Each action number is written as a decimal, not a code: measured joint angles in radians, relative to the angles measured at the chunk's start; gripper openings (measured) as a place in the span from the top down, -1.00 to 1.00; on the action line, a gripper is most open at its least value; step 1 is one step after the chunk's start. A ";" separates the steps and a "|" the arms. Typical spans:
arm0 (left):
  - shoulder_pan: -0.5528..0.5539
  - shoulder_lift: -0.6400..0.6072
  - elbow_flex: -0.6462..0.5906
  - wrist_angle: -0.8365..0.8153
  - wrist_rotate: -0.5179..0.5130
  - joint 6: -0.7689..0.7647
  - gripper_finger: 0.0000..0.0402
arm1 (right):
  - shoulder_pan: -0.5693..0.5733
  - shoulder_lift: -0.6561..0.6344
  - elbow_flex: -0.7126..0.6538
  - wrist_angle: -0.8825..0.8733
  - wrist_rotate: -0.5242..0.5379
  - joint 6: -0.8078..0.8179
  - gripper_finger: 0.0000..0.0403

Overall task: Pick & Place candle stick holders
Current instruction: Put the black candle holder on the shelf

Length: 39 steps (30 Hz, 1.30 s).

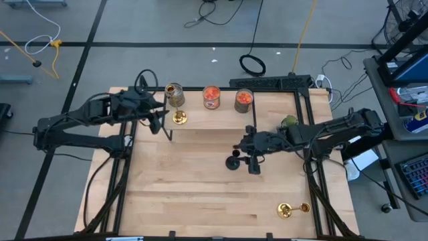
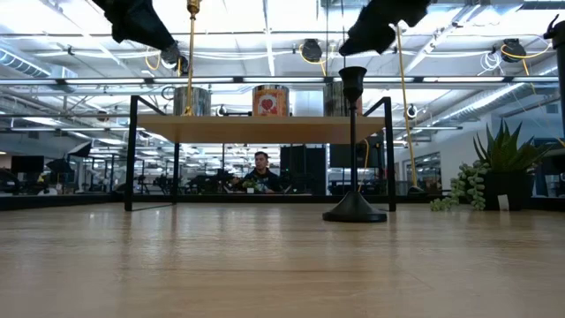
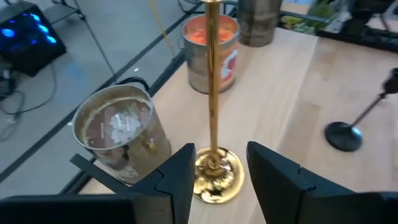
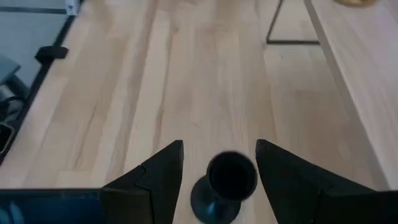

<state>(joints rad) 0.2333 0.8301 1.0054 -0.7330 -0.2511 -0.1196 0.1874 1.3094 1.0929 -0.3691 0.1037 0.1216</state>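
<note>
Black fingers of the right gripper (image 4: 219, 171) are spreading open around the black candle holder (image 4: 225, 185) standing on the table (image 1: 200, 194); a nudge could be tipping it. Left gripper (image 3: 217, 171), open too, is just short of the gold holder (image 3: 213, 124) on the shelf (image 1: 274, 115), crowding the jar (image 3: 121, 134).

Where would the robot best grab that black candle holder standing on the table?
Probably by the thin stem just under the cup, coming from above: the black candle holder stands upright on a wide base, and the right pincer is open with a finger on either side of its top.
</note>
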 joint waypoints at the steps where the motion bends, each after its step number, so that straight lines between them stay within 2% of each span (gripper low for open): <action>1: 0.000 -0.007 0.000 -0.005 0.010 -0.008 0.23 | 0.009 0.000 -0.011 0.000 0.023 0.022 0.01; 6: 0.000 -0.023 0.000 -0.013 0.016 -0.016 0.23 | 0.049 -0.008 -0.098 0.000 0.141 0.096 -0.01; 10: 0.000 -0.019 0.000 -0.018 0.017 -0.016 0.23 | 0.058 -0.009 -0.192 0.111 0.182 0.101 -0.03; 16: 0.000 -0.017 0.000 -0.028 0.017 -0.016 0.23 | 0.055 -0.009 -0.358 0.437 0.181 0.075 -0.05; 22: 0.000 -0.017 0.000 -0.027 0.017 -0.019 0.23 | 0.019 -0.002 -0.553 0.839 0.179 0.060 -0.05; 27: 0.000 -0.017 0.000 -0.027 0.017 -0.020 0.23 | -0.031 0.003 -0.637 1.002 0.030 0.064 0.00; 31: 0.000 -0.017 0.000 -0.027 0.018 -0.019 0.23 | -0.037 0.041 -0.645 1.027 0.022 0.080 0.02; 39: 0.000 -0.017 0.000 -0.026 0.018 -0.019 0.23 | -0.040 0.214 -0.644 1.240 -0.031 0.043 0.02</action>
<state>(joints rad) 0.2331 0.8131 1.0054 -0.7593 -0.2333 -0.1390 0.1474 1.5236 0.4492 0.8706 0.0725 0.1642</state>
